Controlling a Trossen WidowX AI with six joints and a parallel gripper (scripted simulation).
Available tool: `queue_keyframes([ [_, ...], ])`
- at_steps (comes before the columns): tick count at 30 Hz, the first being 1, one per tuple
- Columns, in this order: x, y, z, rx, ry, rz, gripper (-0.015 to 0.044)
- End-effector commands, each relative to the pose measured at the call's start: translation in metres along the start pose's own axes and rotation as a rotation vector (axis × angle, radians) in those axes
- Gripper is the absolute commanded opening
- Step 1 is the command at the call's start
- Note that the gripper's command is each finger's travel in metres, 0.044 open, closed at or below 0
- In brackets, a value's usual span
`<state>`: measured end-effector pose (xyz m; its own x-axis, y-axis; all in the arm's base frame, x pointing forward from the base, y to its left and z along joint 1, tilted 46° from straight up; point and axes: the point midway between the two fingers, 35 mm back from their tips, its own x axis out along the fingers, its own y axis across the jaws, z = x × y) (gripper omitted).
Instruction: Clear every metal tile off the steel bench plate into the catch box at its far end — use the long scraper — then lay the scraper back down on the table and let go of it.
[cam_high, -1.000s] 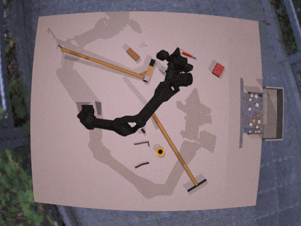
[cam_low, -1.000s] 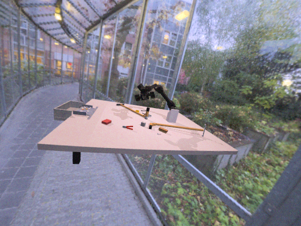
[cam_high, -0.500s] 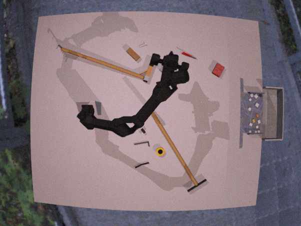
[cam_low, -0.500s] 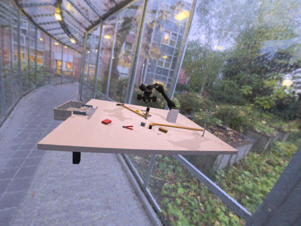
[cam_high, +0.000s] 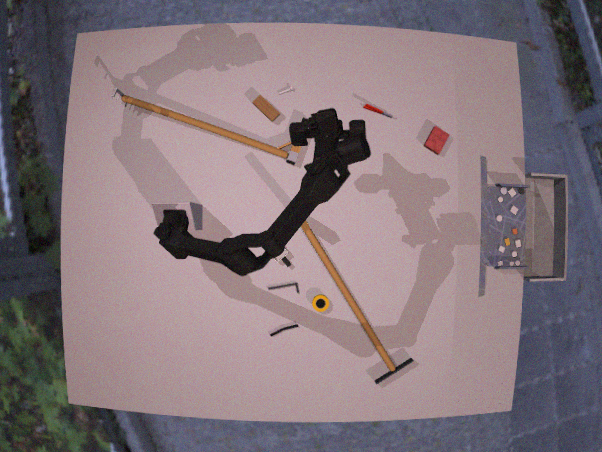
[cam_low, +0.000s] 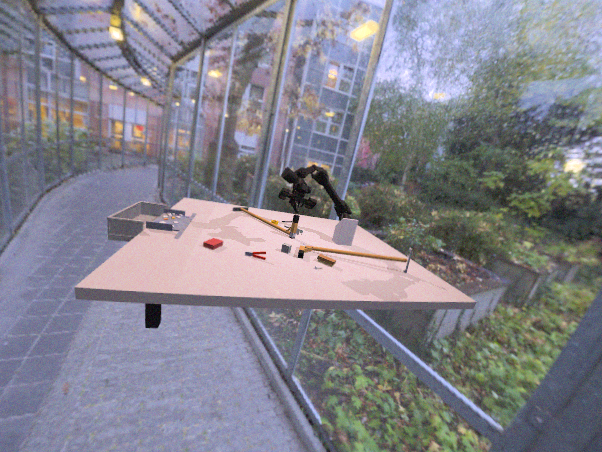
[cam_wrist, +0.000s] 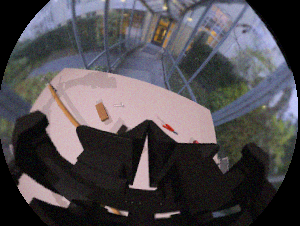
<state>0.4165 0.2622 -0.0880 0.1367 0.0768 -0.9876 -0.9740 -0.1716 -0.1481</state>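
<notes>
The long scraper (cam_high: 350, 296) (cam_low: 265, 220) lies on the table, its wide dark blade (cam_high: 394, 371) toward the front right in the top view. The arm hides its other end there; the exterior view shows an upright grip (cam_low: 294, 226). My gripper (cam_high: 326, 119) (cam_low: 296, 208) (cam_wrist: 149, 122) is shut and empty, raised above the table and pointing out toward its back edge, away from the scraper's blade. Several pale tiles (cam_high: 514, 210) and a few orange ones lie on the steel plate (cam_high: 490, 235) at the table's right edge. The catch box (cam_high: 561, 227) (cam_low: 125, 228) adjoins its far end; no tiles show inside.
A second long tool (cam_high: 200, 123) (cam_low: 355, 252) with a rake-like head lies at upper left. Around are a wooden block (cam_high: 266, 108) (cam_wrist: 102, 111), red-handled pliers (cam_high: 374, 108), a red block (cam_high: 437, 140) (cam_low: 213, 243), a yellow ring (cam_high: 320, 296) and a hex key (cam_high: 282, 287).
</notes>
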Motion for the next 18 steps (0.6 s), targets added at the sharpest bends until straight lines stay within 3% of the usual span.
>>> queue_keyframes([
  [1,-0.002,0.011,-0.009,-0.104,0.06,0.036,0.0],
  [18,-0.022,0.047,-0.039,-0.563,0.26,0.218,0.0],
])
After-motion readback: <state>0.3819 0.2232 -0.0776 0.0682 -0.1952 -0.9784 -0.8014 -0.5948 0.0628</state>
